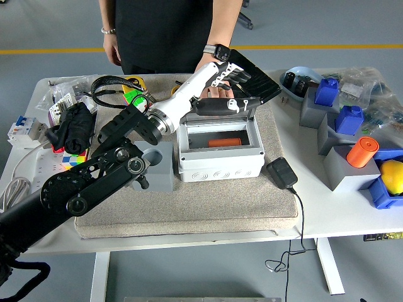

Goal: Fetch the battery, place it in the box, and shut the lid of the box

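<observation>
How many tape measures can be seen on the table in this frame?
1 for certain: a yellow tape measure at the mat's far left, partly behind the left arm's black cable. The arm covers the area just left of the person's hand, so another may be hidden.

1. The left arm (pixel 94 182) comes in from the lower left and stretches diagonally up toward the far side.
2. Its white forearm (pixel 186 94) ends in the left robot hand (pixel 227 78), fingers extended forward, thumb below.
3. A person's hand (pixel 211 88) sits just behind it.
</observation>
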